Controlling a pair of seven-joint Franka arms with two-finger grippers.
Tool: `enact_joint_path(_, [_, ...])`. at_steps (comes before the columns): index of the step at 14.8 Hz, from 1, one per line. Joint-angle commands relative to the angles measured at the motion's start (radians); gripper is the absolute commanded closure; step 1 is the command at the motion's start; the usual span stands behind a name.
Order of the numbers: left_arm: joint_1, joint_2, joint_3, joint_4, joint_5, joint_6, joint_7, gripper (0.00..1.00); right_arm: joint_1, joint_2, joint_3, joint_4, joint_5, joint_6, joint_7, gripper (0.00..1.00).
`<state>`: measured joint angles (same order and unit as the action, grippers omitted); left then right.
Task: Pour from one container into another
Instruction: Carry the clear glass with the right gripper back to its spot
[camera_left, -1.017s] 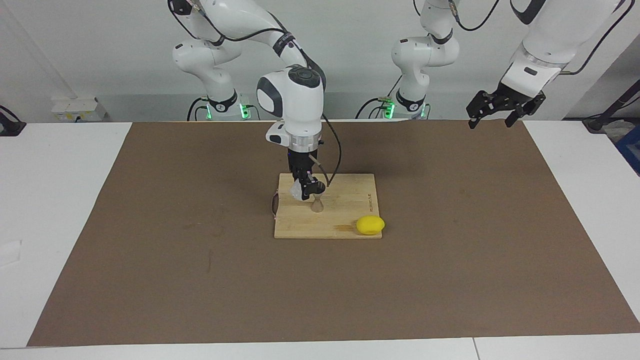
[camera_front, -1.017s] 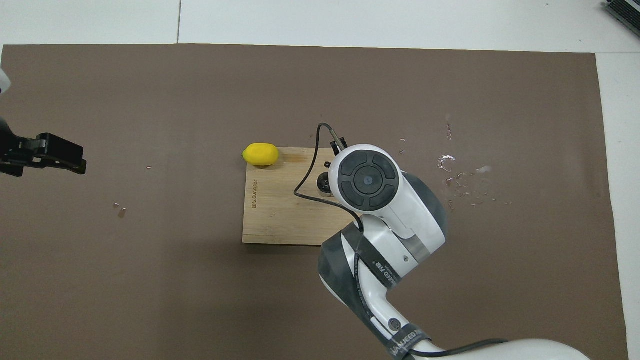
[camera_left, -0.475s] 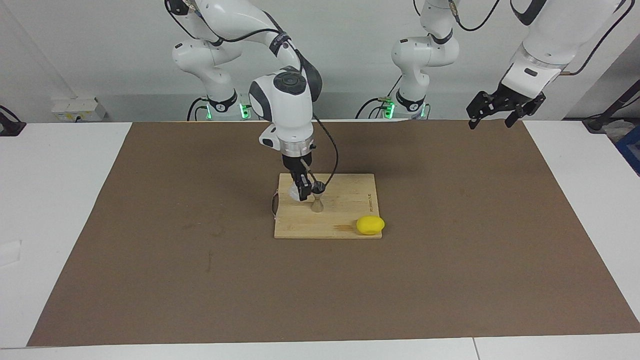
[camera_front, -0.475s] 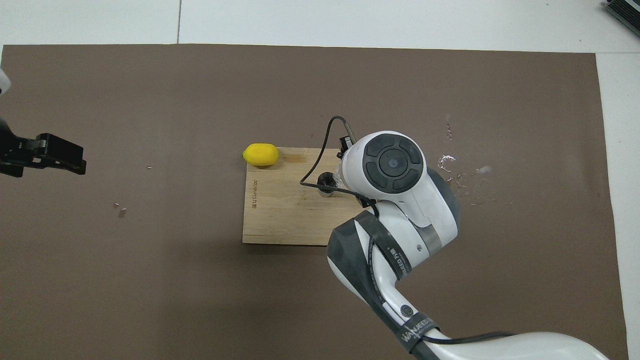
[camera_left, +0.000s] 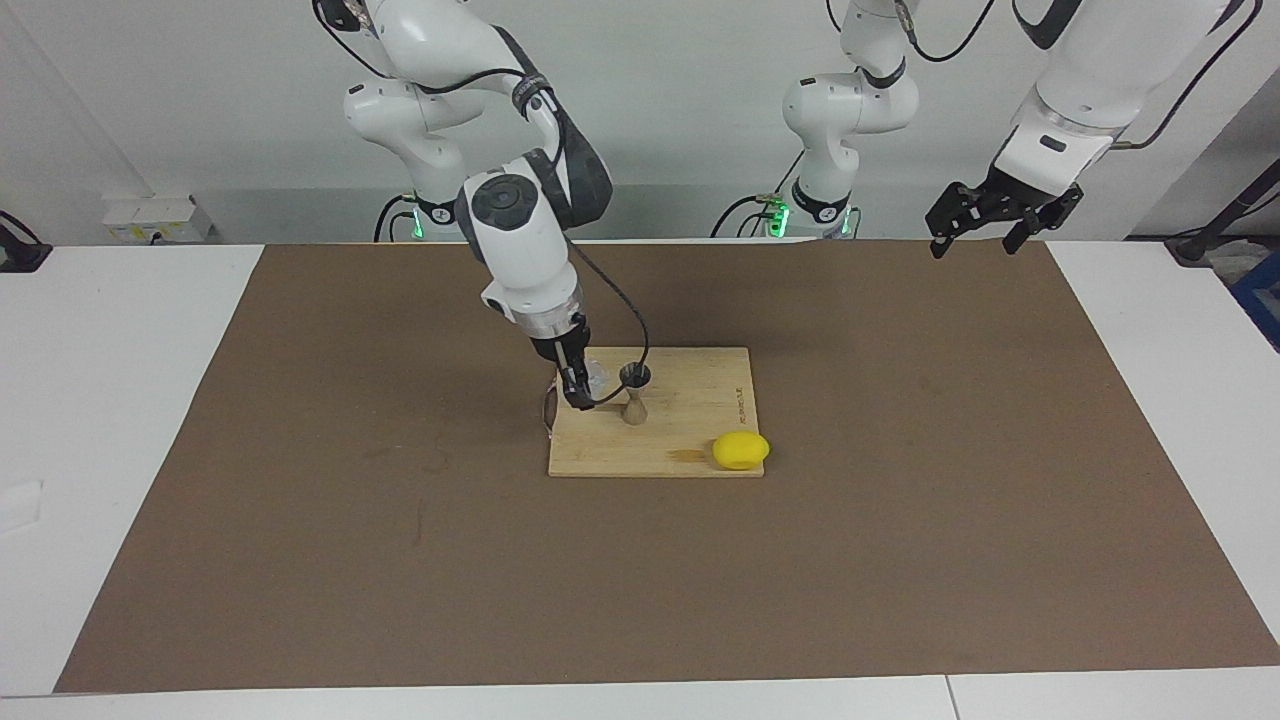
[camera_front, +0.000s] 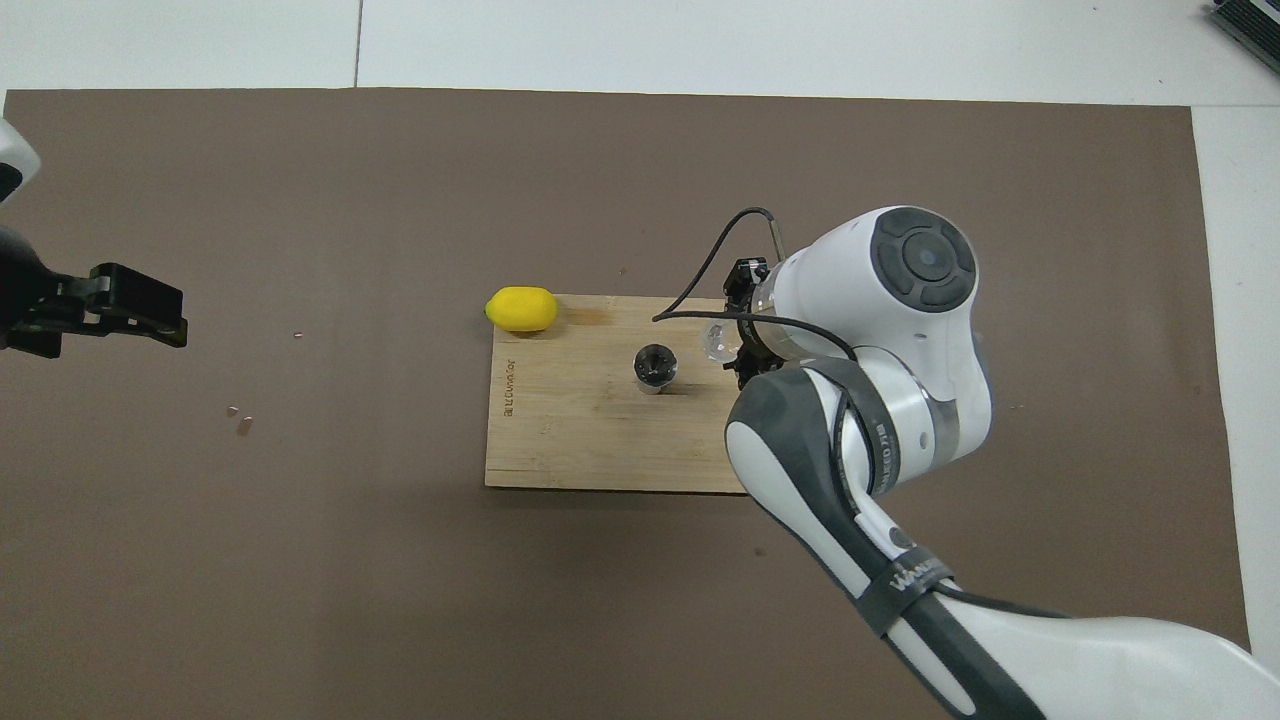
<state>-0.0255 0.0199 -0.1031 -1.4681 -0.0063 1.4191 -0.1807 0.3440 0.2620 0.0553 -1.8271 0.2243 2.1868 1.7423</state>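
My right gripper (camera_left: 578, 392) is over the wooden cutting board (camera_left: 690, 440), at the board's edge toward the right arm's end of the table. Its fingers are clamped on the clear cup (camera_left: 596, 376), which looks tipped toward the jigger; in the overhead view the clear cup (camera_front: 717, 342) shows just beside the gripper (camera_front: 742, 345), most of which the arm's wrist hides. I can't tell whether the cup touches the board.

The metal jigger (camera_left: 634, 394) stands upright on the board, just beside the cup, toward the left arm's end from it. Cup and jigger look apart, not touching. From overhead the jigger (camera_front: 655, 367) shows its open top, dark inside; I can't tell what is in it. A black cable loops from the right wrist past the jigger's top.

A yellow lemon (camera_left: 741, 450) lies at the board's corner farther from the robots, toward the left arm's end, partly over the board's edge. Same lemon (camera_front: 521, 308) in the overhead view.

The board sits mid-table on the brown mat (camera_left: 900, 560).

My left gripper (camera_left: 985, 225) waits raised over the mat's edge at the left arm's end of the table, fingers apart, holding nothing. Overhead it (camera_front: 135, 310) shows at the frame's edge.

A few small specks (camera_front: 240, 420) lie on the mat toward the left arm's end.
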Motion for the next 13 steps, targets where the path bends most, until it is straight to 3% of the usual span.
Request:
enact_joint_path(1, [-0.028, -0.028, -0.009, -0.035, 0.005, 0.027, -0.101, 0.00, -0.092, -0.032, 0.011, -0.075, 0.145, 0.013, -0.117, 0.72])
enact_joint_path(4, [-0.024, -0.031, -0.006, -0.034, 0.011, 0.009, -0.074, 0.00, -0.203, -0.050, 0.011, -0.158, 0.263, 0.011, -0.281, 0.72])
enact_joint_path(7, [-0.013, -0.032, 0.003, -0.026, 0.040, 0.006, 0.085, 0.00, -0.308, -0.056, 0.011, -0.224, 0.314, 0.010, -0.452, 0.72])
enact_joint_path(13, [0.021, -0.044, 0.008, -0.034, 0.060, -0.006, 0.218, 0.00, -0.450, -0.037, 0.011, -0.250, 0.391, -0.022, -0.656, 0.70])
